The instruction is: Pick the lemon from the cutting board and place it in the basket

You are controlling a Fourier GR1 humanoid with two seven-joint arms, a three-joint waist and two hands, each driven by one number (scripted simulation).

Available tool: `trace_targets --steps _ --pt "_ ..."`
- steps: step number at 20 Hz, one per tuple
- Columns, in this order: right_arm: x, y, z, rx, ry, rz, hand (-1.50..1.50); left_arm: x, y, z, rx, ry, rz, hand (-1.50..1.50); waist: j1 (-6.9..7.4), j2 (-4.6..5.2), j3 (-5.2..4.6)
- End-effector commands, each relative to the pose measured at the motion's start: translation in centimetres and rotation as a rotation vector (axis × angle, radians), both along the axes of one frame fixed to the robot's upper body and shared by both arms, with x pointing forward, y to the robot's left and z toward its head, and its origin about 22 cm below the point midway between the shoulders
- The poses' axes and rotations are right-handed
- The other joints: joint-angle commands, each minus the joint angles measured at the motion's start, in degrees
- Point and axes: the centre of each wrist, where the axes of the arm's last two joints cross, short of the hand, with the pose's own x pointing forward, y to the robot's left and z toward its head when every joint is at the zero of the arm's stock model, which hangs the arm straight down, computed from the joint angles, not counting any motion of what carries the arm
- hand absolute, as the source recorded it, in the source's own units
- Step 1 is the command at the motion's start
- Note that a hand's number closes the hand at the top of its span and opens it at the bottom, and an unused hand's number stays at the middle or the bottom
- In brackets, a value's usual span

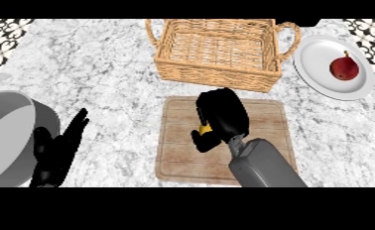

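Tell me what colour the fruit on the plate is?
Dark red. The fruit sits on the white plate, seen in the head view.

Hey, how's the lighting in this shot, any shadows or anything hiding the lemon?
Head view: even, soft light with no glare on the counter; the right hand curls over the lemon, hiding all but a yellow sliver above the cutting board; the basket and plate show clearly.

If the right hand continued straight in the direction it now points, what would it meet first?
Probably the basket: the right hand, curled over the lemon above the cutting board, points up the view toward its near wall. Height is unclear, so it might pass over.
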Motion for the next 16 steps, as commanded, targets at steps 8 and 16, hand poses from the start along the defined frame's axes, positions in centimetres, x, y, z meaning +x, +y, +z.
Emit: trace_targets --steps 8,16 --pt "-0.2 3.4 10.9 0.641 -0.337 -0.437 1.50 0.2 -0.9 -1.1 0.002 0.111 -0.067 0.00 4.99 0.08 -0.98" --pt "1.4 7.3 19.4 0.689 -0.471 -0.673 1.50 -0.2 -1.3 -1.9 -0.008 0.146 -0.060 0.00 4.04 -0.09 -1.16"
